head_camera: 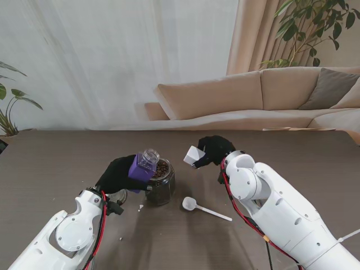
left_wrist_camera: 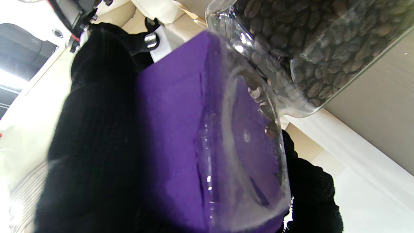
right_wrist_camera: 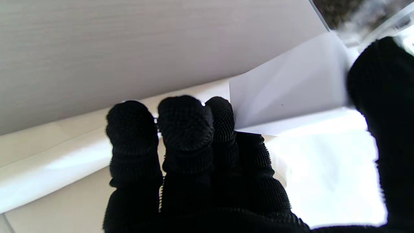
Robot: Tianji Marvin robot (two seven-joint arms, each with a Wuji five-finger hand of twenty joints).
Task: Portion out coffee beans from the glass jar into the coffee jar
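**Purple-labelled jar tipped over the bean jar, white funnel held beside it**

The left hand (head_camera: 119, 174), gloved in black, is wrapped around a small clear coffee jar (head_camera: 144, 165) with a purple label, holding it tilted off the counter (head_camera: 56, 157) with its open neck up and toward one o'clock. In the left wrist view the coffee jar (left_wrist_camera: 207, 136) fills the frame; a few beans lie inside against its clear wall.

The glass jar (head_camera: 161, 183) stands upright on the counter near the middle, just at three o'clock of the held jar and touching or nearly touching it; which one cannot be told. It is open and filled nearly to the brim with coffee beans (head_camera: 162, 168). The left wrist view shows the beans (left_wrist_camera: 291, 42) packed behind the glass.

The right hand (head_camera: 214, 151) is at two o'clock of the glass jar, raised, pinching a folded white paper piece (head_camera: 194, 156) between thumb and fingers (right_wrist_camera: 190, 123); the paper (right_wrist_camera: 291, 90) points toward the glass jar.

A white plastic scoop (head_camera: 194, 205) lies flat on the counter at five o'clock of the glass jar, apart from both hands, bowl toward the jar and handle running out toward four o'clock
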